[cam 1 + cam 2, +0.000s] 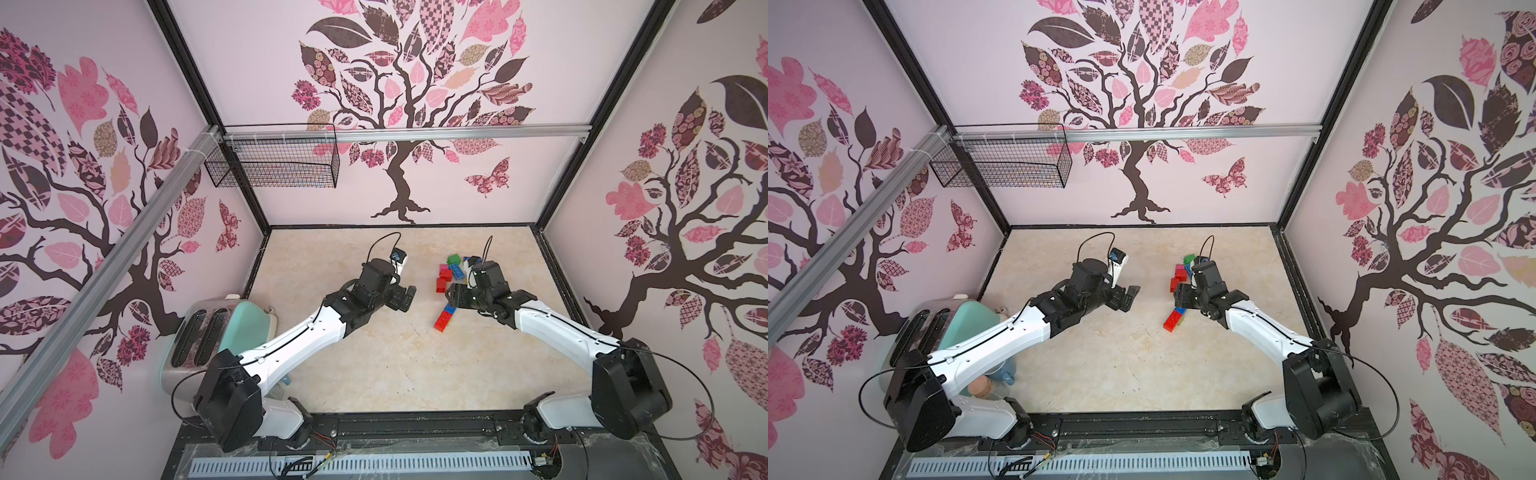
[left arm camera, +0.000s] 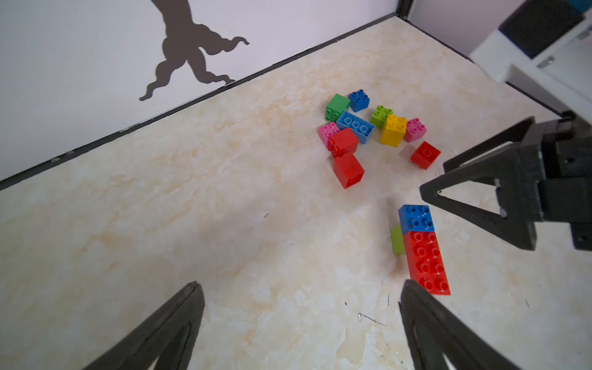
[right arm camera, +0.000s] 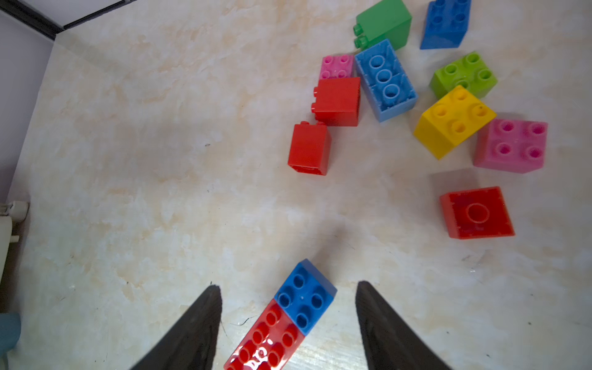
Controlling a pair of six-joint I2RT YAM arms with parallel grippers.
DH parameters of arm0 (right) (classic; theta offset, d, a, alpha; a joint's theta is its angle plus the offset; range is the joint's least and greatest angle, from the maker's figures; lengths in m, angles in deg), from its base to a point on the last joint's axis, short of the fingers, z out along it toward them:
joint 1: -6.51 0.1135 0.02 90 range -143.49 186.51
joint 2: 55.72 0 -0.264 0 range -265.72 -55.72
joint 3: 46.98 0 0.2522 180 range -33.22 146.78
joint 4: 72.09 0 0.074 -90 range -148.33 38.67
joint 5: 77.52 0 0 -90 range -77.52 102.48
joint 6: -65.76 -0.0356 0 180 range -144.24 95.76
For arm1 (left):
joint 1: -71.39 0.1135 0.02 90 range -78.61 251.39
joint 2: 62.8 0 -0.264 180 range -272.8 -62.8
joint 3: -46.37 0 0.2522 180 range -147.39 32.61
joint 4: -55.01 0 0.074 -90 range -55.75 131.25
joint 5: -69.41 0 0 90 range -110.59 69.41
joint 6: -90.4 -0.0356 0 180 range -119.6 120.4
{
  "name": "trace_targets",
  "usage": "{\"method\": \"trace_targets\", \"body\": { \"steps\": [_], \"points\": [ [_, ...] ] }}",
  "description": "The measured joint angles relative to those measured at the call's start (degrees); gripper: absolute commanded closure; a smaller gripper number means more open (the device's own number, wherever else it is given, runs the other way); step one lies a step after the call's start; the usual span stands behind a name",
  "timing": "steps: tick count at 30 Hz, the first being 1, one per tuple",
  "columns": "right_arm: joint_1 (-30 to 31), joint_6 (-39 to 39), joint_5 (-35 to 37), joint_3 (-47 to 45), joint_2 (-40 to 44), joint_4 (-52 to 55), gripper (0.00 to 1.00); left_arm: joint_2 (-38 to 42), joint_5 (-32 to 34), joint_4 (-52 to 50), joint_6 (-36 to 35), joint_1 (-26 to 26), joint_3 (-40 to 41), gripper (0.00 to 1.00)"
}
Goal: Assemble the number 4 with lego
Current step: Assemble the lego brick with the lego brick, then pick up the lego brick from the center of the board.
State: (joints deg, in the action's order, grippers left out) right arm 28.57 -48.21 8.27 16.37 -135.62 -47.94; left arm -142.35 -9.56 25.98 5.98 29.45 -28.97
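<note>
Spread open, gripping nothing: L fingers (image 2: pixel 179 317) & R fingers (image 3: pixel 198 323), tips only in wrist views; red-blue stack (image 3: pixel 282 323) cut off, lime brick (image 2: pixel 397 240) mostly hidden by it.

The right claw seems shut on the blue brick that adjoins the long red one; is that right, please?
Not quite: the right claw is open, its fingers flanking the blue brick without touching it, as the right wrist view shows.

Bare tabletop (image 1: pixel 395 365) lies open centre-left; lego cluster (image 2: pixel 355 126) crowds far right — toaster (image 1: pixel 195 332) blocks near-left.
</note>
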Motion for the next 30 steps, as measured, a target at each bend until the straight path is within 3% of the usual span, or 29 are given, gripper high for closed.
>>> {"method": "trace_targets", "body": {
  "steps": [2, 6, 11, 22, 30],
  "points": [
    [-2.4, 0.1, -1.2, 0.0, -0.8, -0.2, 0.32, 0.1, 1.1, 0.6, 1.8, 0.3, 0.4, 0.02],
    [-7.1, 1.1, -3.2, 0.2, -2.8, -1.2, 0.29, 1.9, -4.7, 4.9, 1.9, 1.4, 5.6, 0.02],
    [-9.4, 4.9, -0.9, 5.4, -9.4, -1.2, 0.23, -2.5, -7.6, -1.2, 1.9, 0.9, 3.5, 0.02],
    [-10.3, 20.0, 6.7, 21.8, -24.6, 1.9, 0.19, -10.1, -4.3, -6.3, 6.5, -8.6, -2.4, 0.02],
    [-11.1, 28.0, 6.9, 27.7, -30.5, 6.1, 0.23, -14.4, -11.5, -6.9, 6.9, -11.7, -3.9, 0.02]
  ]
}}
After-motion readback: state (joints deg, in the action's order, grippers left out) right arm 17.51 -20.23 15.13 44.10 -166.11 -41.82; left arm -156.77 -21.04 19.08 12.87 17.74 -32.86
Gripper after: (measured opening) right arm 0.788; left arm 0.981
